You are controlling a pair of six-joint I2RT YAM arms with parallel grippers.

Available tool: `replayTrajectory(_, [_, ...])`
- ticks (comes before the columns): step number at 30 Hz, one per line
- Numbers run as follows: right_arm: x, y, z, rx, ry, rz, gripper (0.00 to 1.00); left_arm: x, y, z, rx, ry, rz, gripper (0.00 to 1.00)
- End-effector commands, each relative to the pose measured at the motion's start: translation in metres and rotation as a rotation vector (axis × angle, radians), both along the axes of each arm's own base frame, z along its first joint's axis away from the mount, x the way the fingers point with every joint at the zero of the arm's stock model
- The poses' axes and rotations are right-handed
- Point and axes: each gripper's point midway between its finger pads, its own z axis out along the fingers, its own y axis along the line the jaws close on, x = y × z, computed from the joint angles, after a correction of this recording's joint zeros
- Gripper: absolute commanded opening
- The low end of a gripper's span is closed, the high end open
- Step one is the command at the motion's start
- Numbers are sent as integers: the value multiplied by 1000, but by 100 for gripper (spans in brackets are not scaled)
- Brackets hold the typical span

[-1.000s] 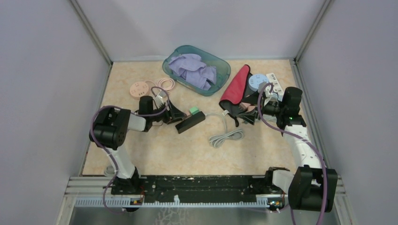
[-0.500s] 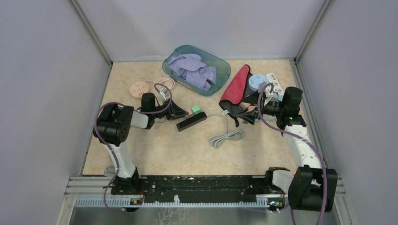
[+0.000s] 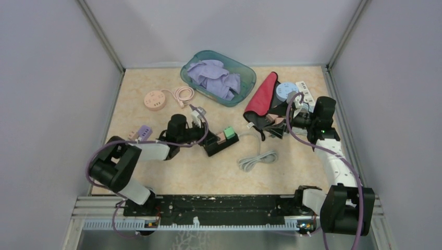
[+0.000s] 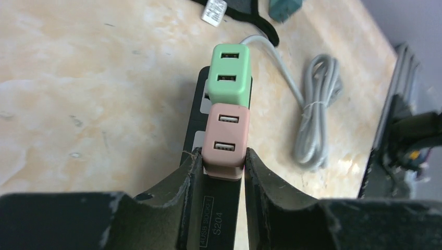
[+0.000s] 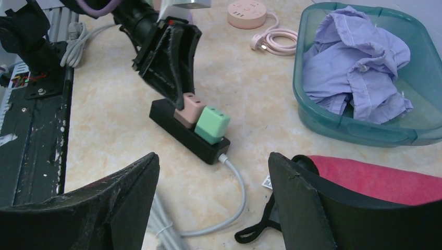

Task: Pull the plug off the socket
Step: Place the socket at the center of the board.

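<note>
As left gripper clamps, pink plug sits btwn fingers.

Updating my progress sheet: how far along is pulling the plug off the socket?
Done: the left gripper is closed on the pink plug, fingers pinching both sides. In hand: nothing more yet; the plug sits fully in the black power strip beside the green plug. Left: the pull itself. The right gripper hangs open, away from the strip, not bracing it.
</note>
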Motion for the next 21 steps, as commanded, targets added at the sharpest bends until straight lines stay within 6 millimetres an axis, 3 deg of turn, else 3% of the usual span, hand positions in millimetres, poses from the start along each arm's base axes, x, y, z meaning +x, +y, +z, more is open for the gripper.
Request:
replayTrajectory(1, [-1,1,6,5,-42,27,77,-6,7,-6,157,-222,32,12])
replayTrajectory(8, [-8,9,-5,1,-39,82,77,-31,5,-1,292,-377,-45,12])
replayTrajectory(14, [-30,34,-33,-78,-110,235,82,-60,3,-19,310,-397,-149,11])
replayTrajectory(21, [-56,68,-71,-188,-198,416,87,-82,1,-27,286,-450,-212,10])
